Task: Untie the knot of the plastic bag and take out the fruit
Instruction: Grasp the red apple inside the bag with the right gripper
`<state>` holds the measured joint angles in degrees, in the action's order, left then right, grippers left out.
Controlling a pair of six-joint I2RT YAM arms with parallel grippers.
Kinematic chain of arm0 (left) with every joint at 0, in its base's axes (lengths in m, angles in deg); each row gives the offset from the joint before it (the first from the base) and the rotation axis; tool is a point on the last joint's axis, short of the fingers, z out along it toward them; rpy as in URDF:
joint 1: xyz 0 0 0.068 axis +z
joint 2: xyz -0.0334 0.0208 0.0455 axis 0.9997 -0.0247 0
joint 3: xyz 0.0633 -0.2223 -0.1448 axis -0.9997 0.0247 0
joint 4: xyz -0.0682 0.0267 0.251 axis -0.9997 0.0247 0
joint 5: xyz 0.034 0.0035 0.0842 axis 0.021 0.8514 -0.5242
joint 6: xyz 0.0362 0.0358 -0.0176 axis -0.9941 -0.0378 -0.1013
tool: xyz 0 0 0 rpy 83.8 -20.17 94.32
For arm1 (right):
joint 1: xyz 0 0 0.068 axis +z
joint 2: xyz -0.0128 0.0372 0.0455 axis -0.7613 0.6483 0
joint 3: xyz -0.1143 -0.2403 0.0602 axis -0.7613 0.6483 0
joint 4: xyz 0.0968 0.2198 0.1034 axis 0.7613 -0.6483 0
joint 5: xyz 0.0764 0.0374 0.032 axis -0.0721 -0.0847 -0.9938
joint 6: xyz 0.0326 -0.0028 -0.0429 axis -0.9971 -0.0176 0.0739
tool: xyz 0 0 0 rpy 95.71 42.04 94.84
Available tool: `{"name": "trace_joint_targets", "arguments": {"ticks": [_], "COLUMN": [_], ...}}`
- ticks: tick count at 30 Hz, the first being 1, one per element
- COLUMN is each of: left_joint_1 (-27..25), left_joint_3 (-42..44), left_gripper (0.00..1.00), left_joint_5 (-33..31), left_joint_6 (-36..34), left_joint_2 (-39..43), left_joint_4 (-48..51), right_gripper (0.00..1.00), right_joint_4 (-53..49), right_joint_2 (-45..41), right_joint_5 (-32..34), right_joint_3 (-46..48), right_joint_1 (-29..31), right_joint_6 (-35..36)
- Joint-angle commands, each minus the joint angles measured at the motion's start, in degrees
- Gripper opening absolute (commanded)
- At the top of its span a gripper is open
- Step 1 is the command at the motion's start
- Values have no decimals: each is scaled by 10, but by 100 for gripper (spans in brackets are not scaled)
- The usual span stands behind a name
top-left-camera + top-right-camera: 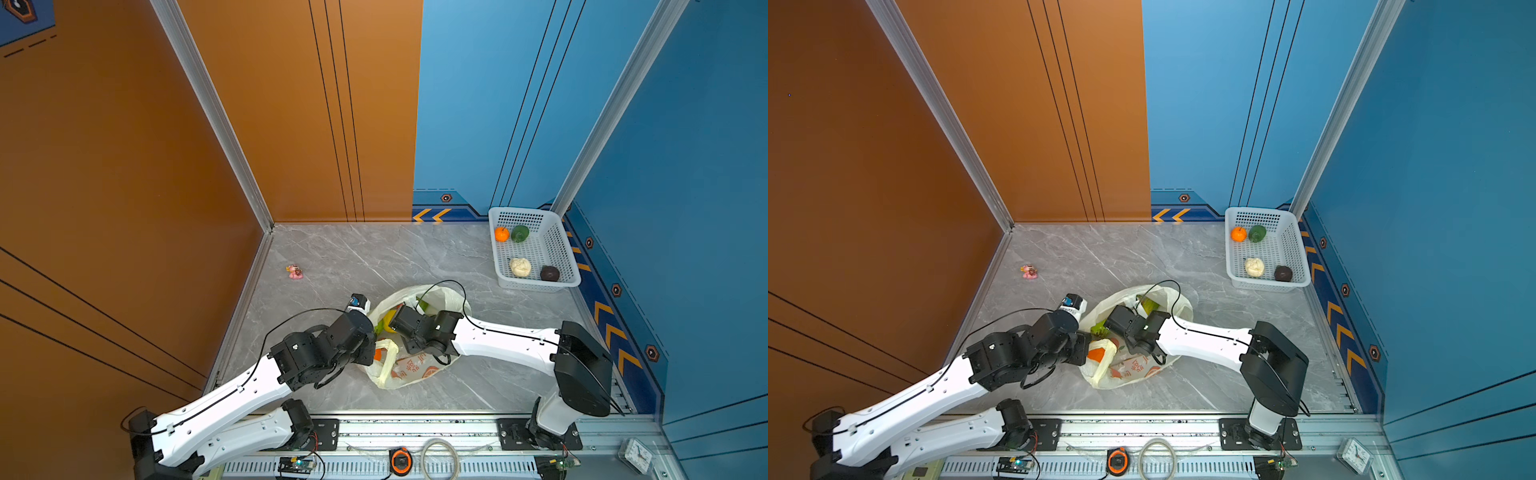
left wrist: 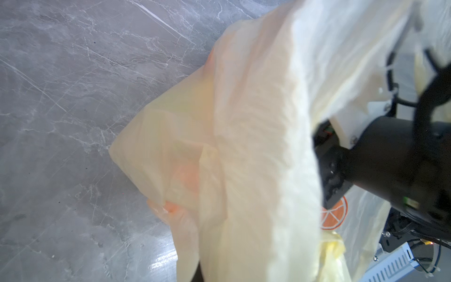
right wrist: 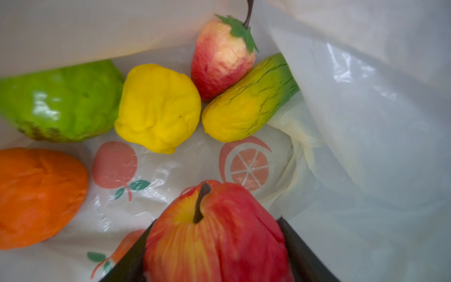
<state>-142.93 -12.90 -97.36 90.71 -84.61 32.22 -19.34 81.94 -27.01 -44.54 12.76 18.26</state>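
Observation:
The pale cream plastic bag point(image 1: 415, 370) lies on the grey floor with its mouth open; the knot is not visible in any view. My left gripper point(image 1: 372, 347) is shut on the bag's left edge, and plastic point(image 2: 244, 146) drapes over its jaws. My right gripper point(image 3: 216, 227) reaches inside the bag and is shut on a red apple point(image 3: 219, 249). Loose on the bag's bottom lie a green fruit point(image 3: 61, 102), a yellow one point(image 3: 158, 107), a small red-cream one point(image 3: 222, 58), a yellow-green one point(image 3: 249, 102) and an orange one point(image 3: 36, 195).
A white perforated basket point(image 1: 540, 286) stands at the back right against the blue wall, holding an orange point(image 1: 501, 235), a green fruit point(image 1: 520, 233), a cream one point(image 1: 520, 267) and a dark brown one point(image 1: 550, 273). A tiny pink figure point(image 1: 294, 272) lies at the left.

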Motion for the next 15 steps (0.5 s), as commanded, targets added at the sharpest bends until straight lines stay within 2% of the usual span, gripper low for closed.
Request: {"name": "trace_joint_targets", "arguments": {"ticks": [1, 15], "left_joint_1": [-8, -9], "left_joint_3": [-5, -6], "left_gripper": [0, 0], "left_joint_5": [-20, -24], "left_joint_6": [5, -1], "left_joint_2": [7, 12], "left_joint_4": [0, 0], "right_gripper": [42, 41], "right_joint_4": [-55, -114], "right_joint_2": [-39, -105], "right_joint_5": [-12, -85], "right_joint_3": [-23, -104], "right_joint_1": [14, 37], "right_joint_6": [-23, -59]}}
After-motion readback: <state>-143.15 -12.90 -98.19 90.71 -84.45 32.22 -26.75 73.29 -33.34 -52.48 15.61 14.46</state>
